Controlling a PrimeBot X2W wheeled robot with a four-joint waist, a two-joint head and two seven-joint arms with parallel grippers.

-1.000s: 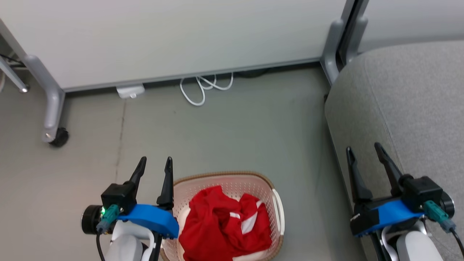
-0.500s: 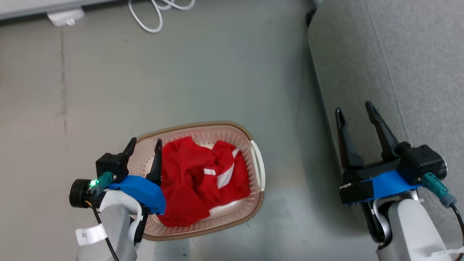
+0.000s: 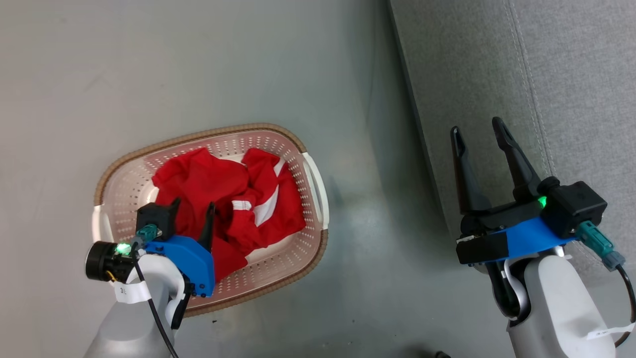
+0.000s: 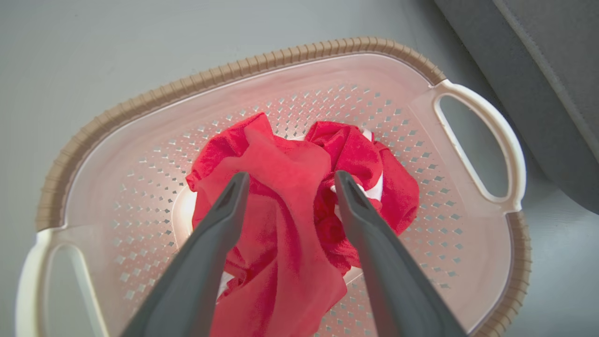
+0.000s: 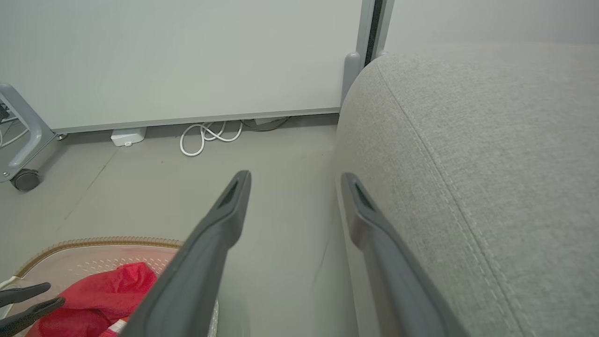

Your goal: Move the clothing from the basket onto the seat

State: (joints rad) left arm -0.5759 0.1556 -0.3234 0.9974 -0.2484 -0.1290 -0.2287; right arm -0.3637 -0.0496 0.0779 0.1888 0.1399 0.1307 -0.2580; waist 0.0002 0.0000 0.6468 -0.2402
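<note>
Red crumpled clothing [image 3: 213,184] lies in the perforated plastic basket [image 3: 283,258]; left and right jaws gape empty.

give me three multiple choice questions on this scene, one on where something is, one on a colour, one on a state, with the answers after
1. The basket stands
A. on the floor, beside the seat
B. on top of the seat
C. upside down against the seat

2. The clothing is
A. blue
B. red with white trim
C. grey

3. The left gripper is
A. shut on the basket's handle
B. shut on the clothing
C. open, fingers over the clothing

Answers
1 A: the head view shows a strip of floor between basket and seat.
2 B: red fabric with white bands lies in the basket's middle.
3 C: the left wrist view shows the two fingers spread apart over the red heap.
</note>
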